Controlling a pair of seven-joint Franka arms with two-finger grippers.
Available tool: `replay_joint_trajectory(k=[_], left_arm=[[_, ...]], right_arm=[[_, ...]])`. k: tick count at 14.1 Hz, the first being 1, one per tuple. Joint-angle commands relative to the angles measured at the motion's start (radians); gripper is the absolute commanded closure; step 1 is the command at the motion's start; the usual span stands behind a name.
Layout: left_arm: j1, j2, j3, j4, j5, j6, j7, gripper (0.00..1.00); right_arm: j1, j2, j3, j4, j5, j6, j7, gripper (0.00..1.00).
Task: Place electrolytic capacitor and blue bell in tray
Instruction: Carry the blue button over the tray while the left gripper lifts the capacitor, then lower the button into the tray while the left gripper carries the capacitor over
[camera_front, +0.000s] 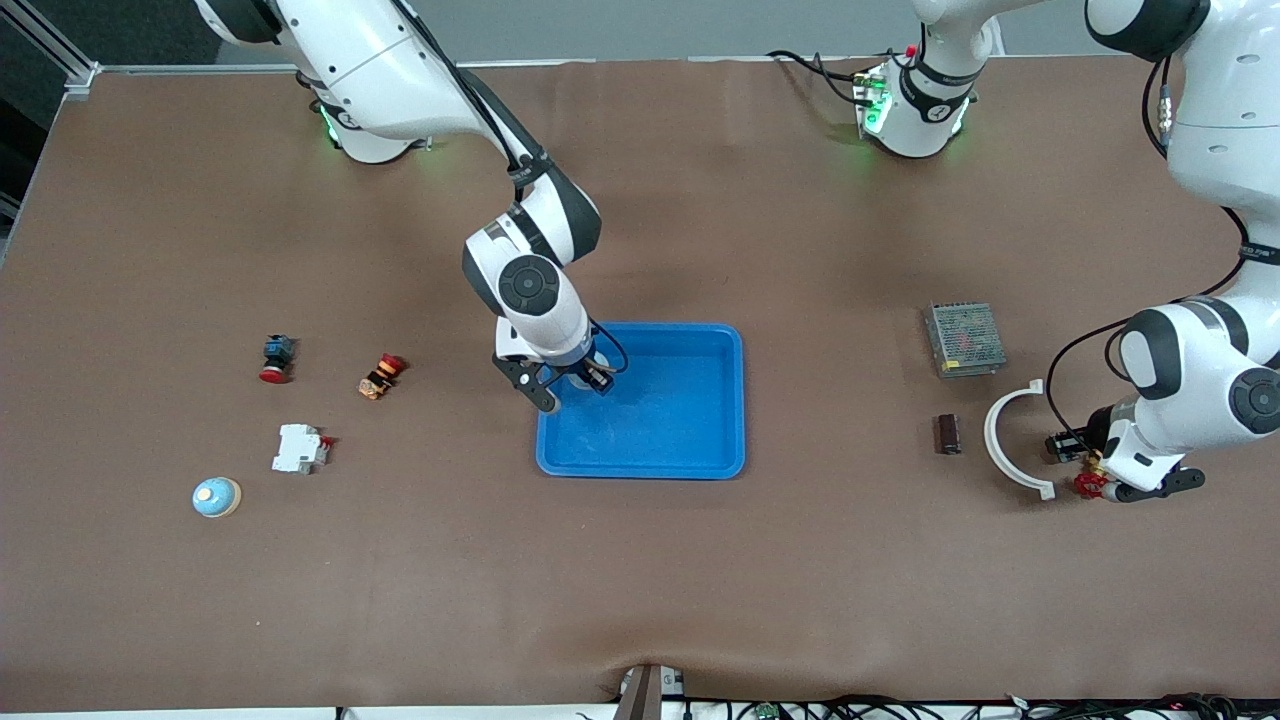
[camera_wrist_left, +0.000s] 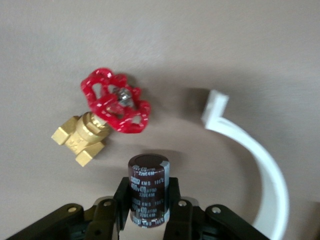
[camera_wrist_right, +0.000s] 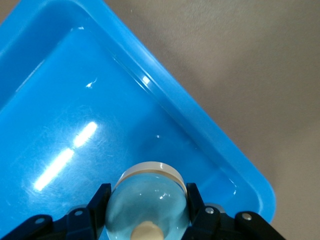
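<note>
My right claw (camera_front: 572, 388) hangs over the blue tray (camera_front: 700, 440), at the corner nearest my right arm's base, clenched on the blue bell (camera_wrist_right: 148, 202); it looks clear of the floor. My left claw (camera_wrist_left: 149, 212) grips the electrolytic capacitor (camera_wrist_left: 148, 190) upright beside the red-handled brass valve (camera_wrist_left: 102, 117); the tray lies well toward the worktop's middle.

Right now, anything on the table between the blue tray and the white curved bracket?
Yes. In the front view a small dark brown block stands between the tray and the white curved bracket, close to the bracket; the rest is bare mat.
</note>
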Motion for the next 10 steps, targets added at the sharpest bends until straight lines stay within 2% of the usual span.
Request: replay_joint_trajectory(k=[1, 5, 10], left_arm=[[-0.060, -0.048, 0.001, 0.076, 0.020, -0.167, -0.078, 0.88], [-0.159, -0.049, -0.003, 0.216, 0.019, -0.335, -0.269, 0.88], [-0.302, -0.060, -0.009, 0.232, 0.008, -0.347, -0.565, 0.88]], right_arm=[[0.017, 0.010, -0.014, -0.001, 0.002, 0.015, 0.017, 1.00], [0.043, 0.027, -0.020, -0.001, -0.001, 0.018, 0.038, 1.00], [0.067, 0.039, -0.020, -0.002, -0.009, 0.020, 0.054, 1.00]])
